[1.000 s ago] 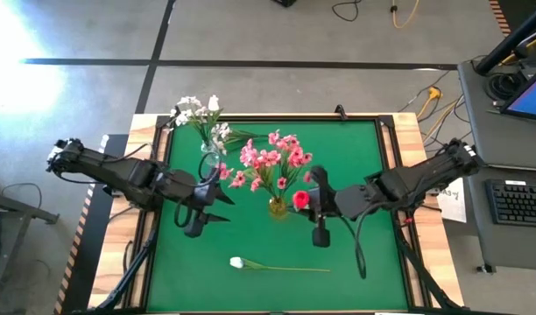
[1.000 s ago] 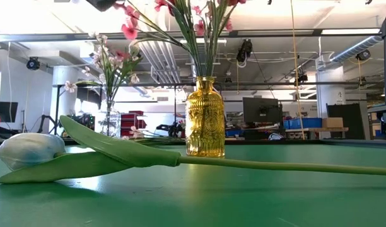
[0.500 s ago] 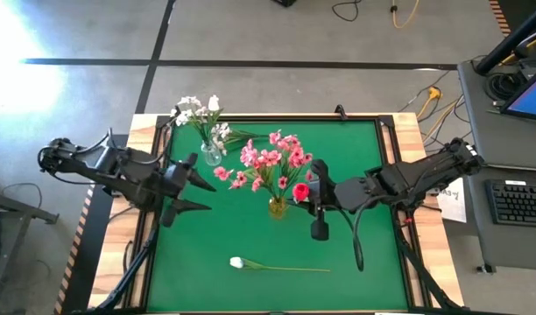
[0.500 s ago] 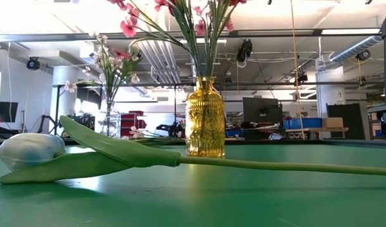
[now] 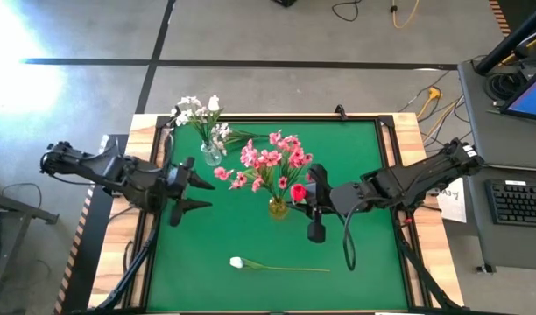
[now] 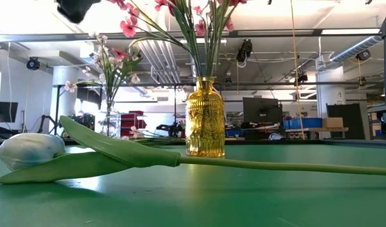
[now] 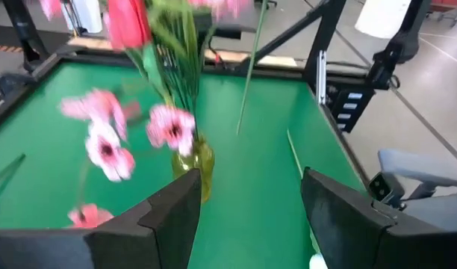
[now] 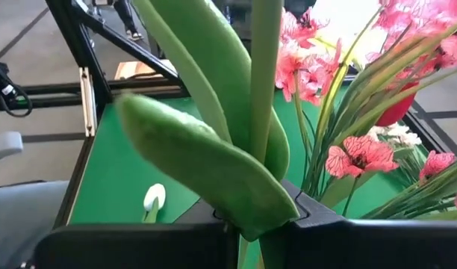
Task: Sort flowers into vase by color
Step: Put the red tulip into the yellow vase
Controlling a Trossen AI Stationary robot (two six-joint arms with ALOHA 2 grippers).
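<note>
My right gripper (image 5: 307, 194) is shut on a red tulip (image 5: 299, 194), right beside the yellow vase (image 5: 277, 208) that holds pink blossom sprays (image 5: 270, 162). In the right wrist view its green stem (image 8: 264, 67) and broad leaves (image 8: 206, 161) rise from the gripper (image 8: 255, 224). A clear vase (image 5: 212, 158) at the far left holds white blossom sprays (image 5: 198, 112). A white tulip (image 5: 237, 262) lies flat on the green mat near the front edge. My left gripper (image 5: 209, 195) stands open and empty to the left of the vases. My right gripper pinches the red tulip's stem (image 8: 252, 213), together with the base of a leaf, between its two fingers. The fingers come from the table's right, slanting slightly down, and lie across the stem. The tulip stands upright, clear of the table; its lower end is hidden.
The green mat (image 5: 364, 149) has free room on its right half and along the near left. The white tulip's stem (image 5: 294, 268) runs toward the right near the front edge. Black frame rails (image 5: 392, 157) edge the mat. A desk with a keyboard (image 5: 518, 201) stands beyond the right side.
My left gripper has drawn back from the vases toward the table's left edge, still open and empty. My right gripper has kept almost still with the red tulip by the yellow vase.
</note>
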